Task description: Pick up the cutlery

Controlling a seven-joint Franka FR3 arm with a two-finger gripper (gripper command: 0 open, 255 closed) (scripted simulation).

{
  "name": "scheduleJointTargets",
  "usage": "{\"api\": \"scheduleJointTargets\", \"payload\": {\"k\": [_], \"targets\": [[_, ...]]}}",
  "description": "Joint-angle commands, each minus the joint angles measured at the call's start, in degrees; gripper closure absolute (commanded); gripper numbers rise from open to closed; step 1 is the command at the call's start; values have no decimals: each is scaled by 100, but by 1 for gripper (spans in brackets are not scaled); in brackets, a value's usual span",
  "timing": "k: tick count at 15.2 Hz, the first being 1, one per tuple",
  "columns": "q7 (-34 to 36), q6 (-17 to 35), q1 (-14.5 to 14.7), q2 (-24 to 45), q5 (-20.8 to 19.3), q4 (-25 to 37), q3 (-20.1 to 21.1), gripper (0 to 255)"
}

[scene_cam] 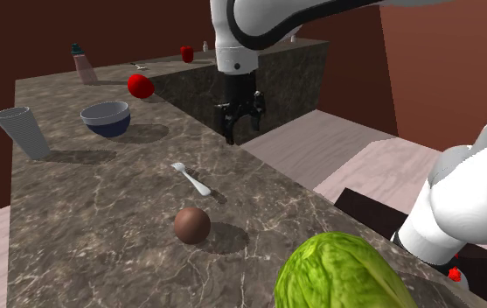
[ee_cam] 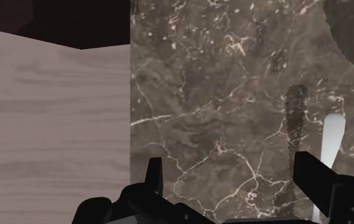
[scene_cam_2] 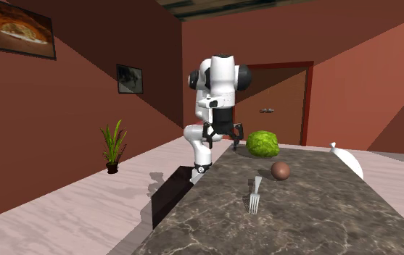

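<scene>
Marble tabletop [scene_cam: 101,236], with a white fork [scene_cam: 191,178] laid flat on it.
End effector [scene_cam: 242,129] is held above the tabletop edge, fingers spread wide, well clear of the fork.

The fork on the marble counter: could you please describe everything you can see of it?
The fork is small and whitish, with short tines and a slim handle. It lies flat on the dark veined countertop, between the blue bowl and the brown ball, touching neither. The open gripper hangs apart from it.
</scene>
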Motion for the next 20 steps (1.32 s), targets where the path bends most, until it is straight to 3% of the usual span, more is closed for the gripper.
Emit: {"api": "scheduleJointTargets", "payload": {"k": [1,11,20], "targets": [[257,47,66,419,-39,318,142,0],[1355,-47,591,2731,-538,2416,518,0],[1373,480,621,2916,-590,2058,496,0]]}}
